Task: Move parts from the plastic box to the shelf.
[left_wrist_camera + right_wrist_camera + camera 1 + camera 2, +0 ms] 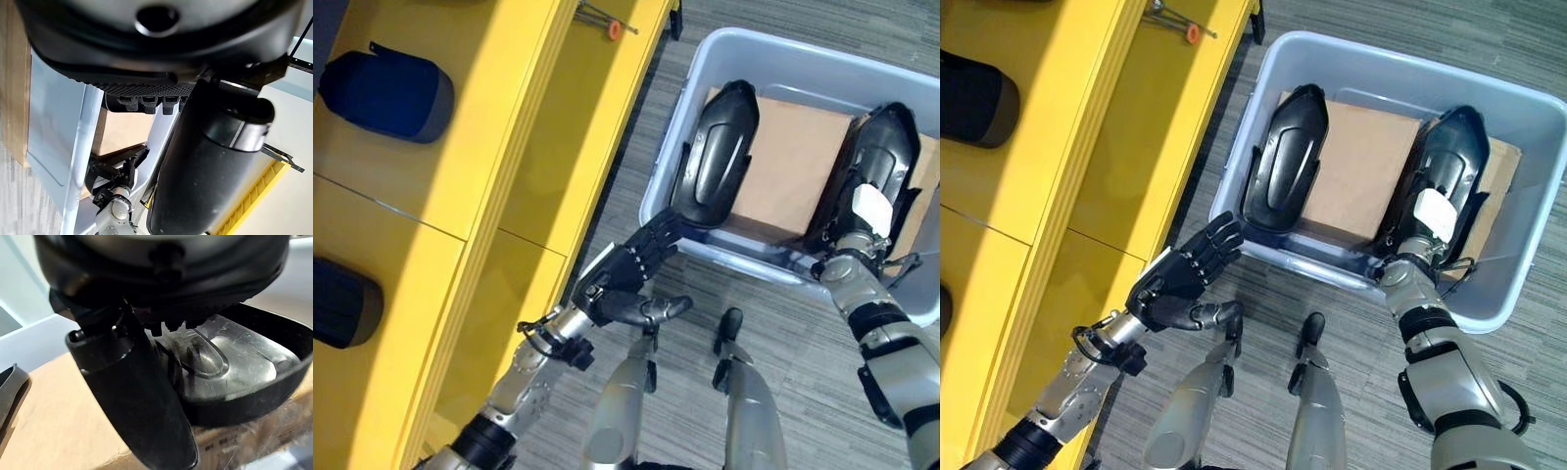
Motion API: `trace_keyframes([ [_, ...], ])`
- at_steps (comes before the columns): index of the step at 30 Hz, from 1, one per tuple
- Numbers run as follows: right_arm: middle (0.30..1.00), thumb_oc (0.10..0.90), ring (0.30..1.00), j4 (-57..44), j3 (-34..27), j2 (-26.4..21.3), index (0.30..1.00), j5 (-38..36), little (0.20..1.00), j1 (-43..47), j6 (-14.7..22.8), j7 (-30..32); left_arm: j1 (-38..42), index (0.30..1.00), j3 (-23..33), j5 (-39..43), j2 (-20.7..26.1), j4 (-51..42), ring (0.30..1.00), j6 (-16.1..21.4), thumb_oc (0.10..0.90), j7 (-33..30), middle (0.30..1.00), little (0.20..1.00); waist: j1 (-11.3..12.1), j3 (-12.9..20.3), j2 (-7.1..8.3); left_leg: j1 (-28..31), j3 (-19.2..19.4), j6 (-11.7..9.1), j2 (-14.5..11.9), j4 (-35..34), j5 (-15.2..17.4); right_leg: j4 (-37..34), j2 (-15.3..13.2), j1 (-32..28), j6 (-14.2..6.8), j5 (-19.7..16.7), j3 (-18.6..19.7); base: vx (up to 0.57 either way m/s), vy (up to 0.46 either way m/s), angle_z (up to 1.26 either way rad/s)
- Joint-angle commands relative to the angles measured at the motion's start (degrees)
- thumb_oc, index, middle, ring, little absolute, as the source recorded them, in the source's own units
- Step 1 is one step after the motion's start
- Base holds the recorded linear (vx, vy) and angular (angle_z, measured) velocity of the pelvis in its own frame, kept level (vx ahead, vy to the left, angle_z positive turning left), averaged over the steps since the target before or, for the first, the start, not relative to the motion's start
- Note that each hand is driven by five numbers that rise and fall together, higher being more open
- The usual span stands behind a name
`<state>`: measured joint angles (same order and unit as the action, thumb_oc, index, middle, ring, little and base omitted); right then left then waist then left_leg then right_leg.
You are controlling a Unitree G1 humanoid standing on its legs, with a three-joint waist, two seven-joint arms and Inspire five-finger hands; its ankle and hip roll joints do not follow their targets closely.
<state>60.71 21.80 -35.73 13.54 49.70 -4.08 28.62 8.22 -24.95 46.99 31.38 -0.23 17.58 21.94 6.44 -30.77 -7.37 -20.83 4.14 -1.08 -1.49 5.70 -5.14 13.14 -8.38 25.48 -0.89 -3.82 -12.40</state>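
Observation:
A grey plastic box (783, 49) stands on the floor at the upper right, holding a cardboard carton (793, 157). Two glossy black shell-shaped parts lean on the carton. The left part (720, 147) is at the box's left wall, the right part (886, 147) at its right side. My left hand (626, 279) is open outside the box, its straight fingers reaching up to the near left corner just below the left part. My right hand (867, 215) is inside the box against the lower end of the right part (234, 362), with its thumb (132, 382) lying over the carton.
A yellow shelf (509, 117) runs along the left. On it lie a dark blue part (386, 93), a black part (342, 304) and an orange-tipped tool (607, 24). Grey carpet separates the shelf from the box.

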Motion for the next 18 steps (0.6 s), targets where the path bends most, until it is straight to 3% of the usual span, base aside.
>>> trace_keyframes([
  [1,1.0,0.9,1.0,-4.18,3.33,-9.22,1.0,5.91,1.0,9.83,4.19,5.85,-0.22,1.0,-0.4,2.52,1.16,-10.23,1.0,4.7,0.9,3.53,1.0,1.0,0.17,0.98,-3.51,-0.36,0.93,1.28,3.05,-0.11,3.26,12.1,2.26,-2.54,0.38,14.54,0.64,0.0,0.0,0.0],
  [8,1.0,0.9,1.0,-7.75,3.02,-12.9,1.0,12.04,1.0,10.44,3.39,12.47,-2.13,1.0,-0.74,3.54,2.18,-11.11,1.0,5.8,0.9,4.82,1.0,1.0,-0.52,0.98,-3.51,1.34,1.34,1.15,2.7,-0.77,3.43,10.9,2.54,-3.85,0.0,13.96,1.18,-0.01,0.008,-0.02],
  [13,1.0,0.9,1.0,-11.88,0.5,-12.98,1.0,8.53,1.0,6.62,8.66,15.58,-3.72,1.0,-0.6,3.22,2.08,-11.39,1.0,6.49,0.9,6.19,1.0,1.0,-1.48,0.98,-2.99,3.58,1.61,1.17,2.61,-1.8,3.79,9.11,2.7,-5.98,-0.26,13.77,1.88,0.0,-0.002,-0.02],
  [18,1.0,0.9,1.0,-28.22,-6.67,-11.18,1.0,12.78,1.0,-0.17,13.2,18.64,-3.53,1.0,-0.52,2.95,0.99,-12.01,1.0,6.51,0.9,4.69,1.0,1.0,-3.94,0.98,-2.66,6.0,2.43,1.14,2.16,-2.51,4.13,6.95,3.16,-7.95,-0.54,12.84,3.28,0.0,0.024,-0.08],
])
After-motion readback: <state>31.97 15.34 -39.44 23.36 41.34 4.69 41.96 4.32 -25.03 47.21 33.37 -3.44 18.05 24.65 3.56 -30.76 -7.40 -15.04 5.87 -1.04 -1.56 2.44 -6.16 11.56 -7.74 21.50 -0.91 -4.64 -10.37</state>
